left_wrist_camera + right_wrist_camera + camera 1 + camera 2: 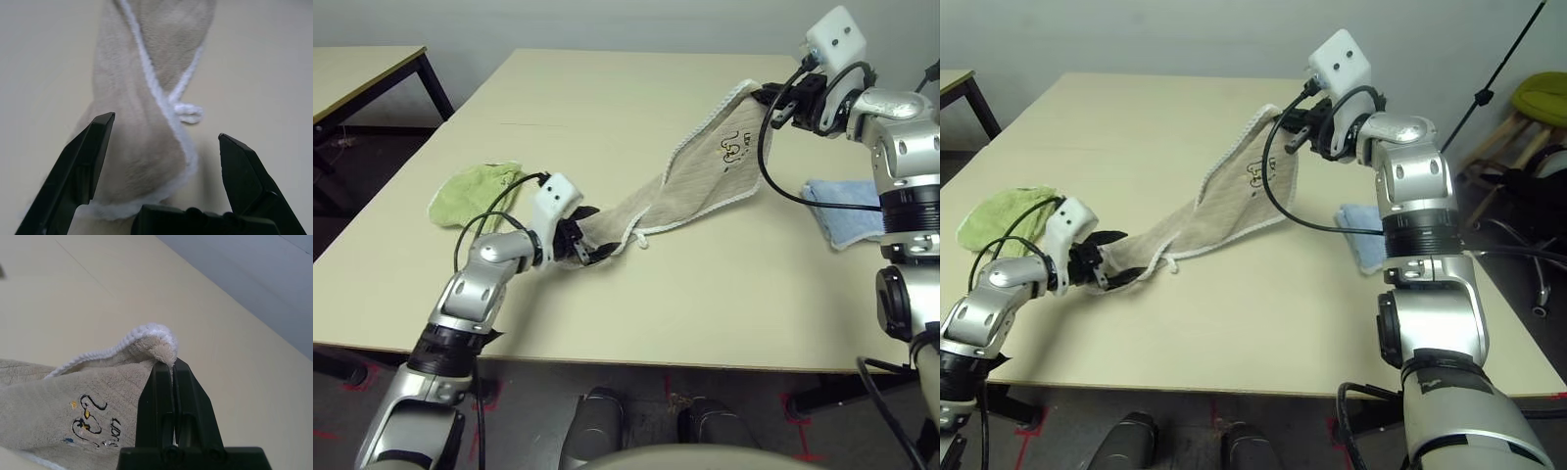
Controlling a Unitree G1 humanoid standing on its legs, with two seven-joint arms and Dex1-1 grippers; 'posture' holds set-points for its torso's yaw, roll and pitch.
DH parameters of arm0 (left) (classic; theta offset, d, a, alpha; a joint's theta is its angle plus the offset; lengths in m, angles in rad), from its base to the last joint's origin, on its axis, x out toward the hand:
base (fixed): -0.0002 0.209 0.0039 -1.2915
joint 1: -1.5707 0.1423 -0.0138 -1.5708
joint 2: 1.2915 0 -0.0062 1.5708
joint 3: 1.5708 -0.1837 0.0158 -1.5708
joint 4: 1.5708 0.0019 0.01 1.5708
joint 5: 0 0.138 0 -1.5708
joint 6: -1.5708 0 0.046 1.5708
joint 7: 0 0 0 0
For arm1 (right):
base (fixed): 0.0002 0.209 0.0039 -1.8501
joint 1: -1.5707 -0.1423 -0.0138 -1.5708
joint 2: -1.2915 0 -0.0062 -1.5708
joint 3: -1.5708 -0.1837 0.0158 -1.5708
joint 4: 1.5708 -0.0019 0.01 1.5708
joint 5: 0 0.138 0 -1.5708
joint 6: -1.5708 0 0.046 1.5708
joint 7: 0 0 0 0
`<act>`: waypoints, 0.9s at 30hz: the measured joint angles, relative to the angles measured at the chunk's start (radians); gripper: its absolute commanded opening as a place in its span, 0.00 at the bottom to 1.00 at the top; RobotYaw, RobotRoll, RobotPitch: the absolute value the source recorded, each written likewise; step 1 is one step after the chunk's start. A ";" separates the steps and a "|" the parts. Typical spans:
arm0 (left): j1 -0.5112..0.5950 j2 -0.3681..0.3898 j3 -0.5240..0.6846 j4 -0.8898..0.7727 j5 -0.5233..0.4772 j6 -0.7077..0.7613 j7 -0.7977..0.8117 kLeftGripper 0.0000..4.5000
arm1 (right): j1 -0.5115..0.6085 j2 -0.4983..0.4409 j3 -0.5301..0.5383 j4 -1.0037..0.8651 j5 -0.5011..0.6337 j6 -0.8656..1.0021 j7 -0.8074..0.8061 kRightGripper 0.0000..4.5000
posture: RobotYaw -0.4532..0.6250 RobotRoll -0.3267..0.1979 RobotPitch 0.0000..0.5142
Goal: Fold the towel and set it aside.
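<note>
High above the far right part of the table, the robot's right gripper (172,369) has its two black fingers pressed together on a corner of the large beige terry towel (705,166) with white rope-like edging, pinching the rolled white hem so that the corner hangs lifted off the surface. Just below that held corner, a small dark printed logo (93,423) faces up on the cloth. From there the towel stretches as a long twisted band diagonally down toward the robot's left, its lower part resting on the pale wooden table (636,294). At that low end, the left gripper (166,147) sits with its black fingers (83,161) spread wide apart, the towel's bunched end lying between them on the table, not pinched. A small lime-green cloth (475,191) lies crumpled on the table just beyond the left arm, and a small folded light-blue cloth (842,211) lies beneath the raised right arm, near the table's right edge.
</note>
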 measured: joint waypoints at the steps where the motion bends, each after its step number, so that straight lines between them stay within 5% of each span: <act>1: 0.000 -0.001 -0.015 0.000 0.019 -0.003 0.009 0.99 | 0.000 0.000 0.000 0.000 0.001 0.000 -0.001 0.00 | 0.53 0.62 0.11; 11: -0.007 -0.052 -0.091 -0.027 0.146 0.080 0.107 0.99 | 0.005 0.000 0.000 -0.005 0.007 0.003 -0.009 0.00 | 0.52 0.62 0.10; 15: -0.011 -0.052 -0.091 -0.032 0.176 0.105 0.135 0.78 | 0.005 0.000 -0.001 -0.006 0.012 0.008 -0.012 0.00 | 0.53 0.62 0.10; 25: -0.020 -0.025 -0.050 -0.065 0.166 0.145 0.131 0.00 | 0.005 0.001 -0.001 -0.004 0.022 0.010 -0.015 0.00 | 0.54 0.62 0.09; 27: -0.020 -0.010 -0.041 -0.081 0.145 0.156 0.110 0.00 | 0.005 0.003 -0.001 -0.003 0.023 0.010 -0.016 0.00 | 0.54 0.62 0.09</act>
